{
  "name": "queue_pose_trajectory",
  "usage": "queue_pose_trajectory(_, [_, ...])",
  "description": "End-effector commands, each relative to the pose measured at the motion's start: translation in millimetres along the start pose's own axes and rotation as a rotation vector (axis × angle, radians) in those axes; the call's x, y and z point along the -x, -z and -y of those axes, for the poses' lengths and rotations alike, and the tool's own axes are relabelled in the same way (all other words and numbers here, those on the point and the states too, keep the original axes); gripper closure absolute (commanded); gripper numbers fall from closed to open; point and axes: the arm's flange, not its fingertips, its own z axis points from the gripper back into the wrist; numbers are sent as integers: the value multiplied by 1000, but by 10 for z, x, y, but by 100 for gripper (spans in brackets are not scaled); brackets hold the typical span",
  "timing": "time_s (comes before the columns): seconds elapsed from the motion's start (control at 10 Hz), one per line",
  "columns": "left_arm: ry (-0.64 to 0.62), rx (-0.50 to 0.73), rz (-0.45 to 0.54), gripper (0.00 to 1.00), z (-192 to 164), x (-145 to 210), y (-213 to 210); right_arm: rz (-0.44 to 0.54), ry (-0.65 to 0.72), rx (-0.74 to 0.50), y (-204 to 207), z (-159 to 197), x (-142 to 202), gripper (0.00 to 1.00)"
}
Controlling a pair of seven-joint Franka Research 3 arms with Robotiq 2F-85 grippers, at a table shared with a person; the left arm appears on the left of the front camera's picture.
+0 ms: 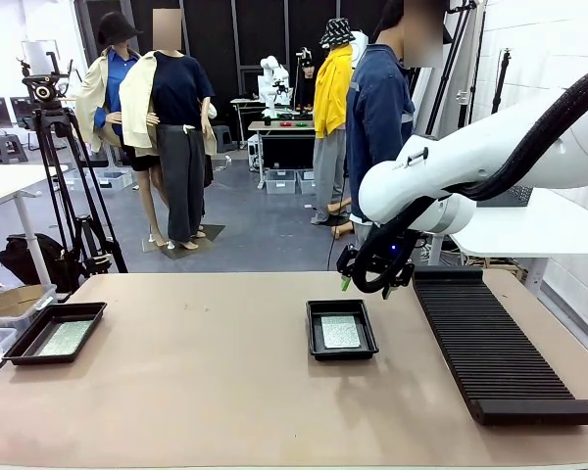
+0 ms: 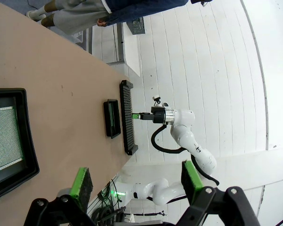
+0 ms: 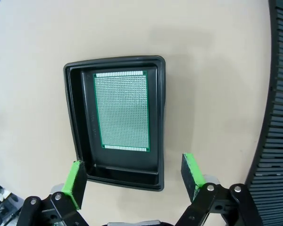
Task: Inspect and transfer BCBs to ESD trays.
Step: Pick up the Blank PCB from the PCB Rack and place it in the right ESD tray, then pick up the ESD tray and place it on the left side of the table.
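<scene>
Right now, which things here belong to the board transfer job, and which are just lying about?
Job:
middle ESD tray
middle BCB, lying in it
left ESD tray
left BCB, lying in it

Lying about, as far as I can judge:
black slotted rack
camera tripod beyond the table

ctr tray point(image 1: 343, 354) holds bcb point(image 1: 340, 332); left tray point(image 1: 78, 305) holds 2nd bcb point(image 1: 65, 338); rack point(image 1: 495, 343) right.

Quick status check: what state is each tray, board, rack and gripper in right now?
Left tray: loaded.
Left BCB: flat in left tray.
Middle tray: loaded.
Middle BCB: flat in middle tray.
Rack: slots empty.
Left gripper: open, empty.
Right gripper: open, empty, above middle tray.
</scene>
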Motion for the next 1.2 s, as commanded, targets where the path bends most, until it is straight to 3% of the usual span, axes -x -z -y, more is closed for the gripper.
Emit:
queue_pose_trajectory(0.0, [-1, -17, 8, 0, 17, 26, 19, -1, -2, -5, 3, 0, -1, 0])
queue_pose_trajectory(1.1, [-1, -17, 8, 0, 17, 26, 19, -1, -2, -5, 3, 0, -1, 0])
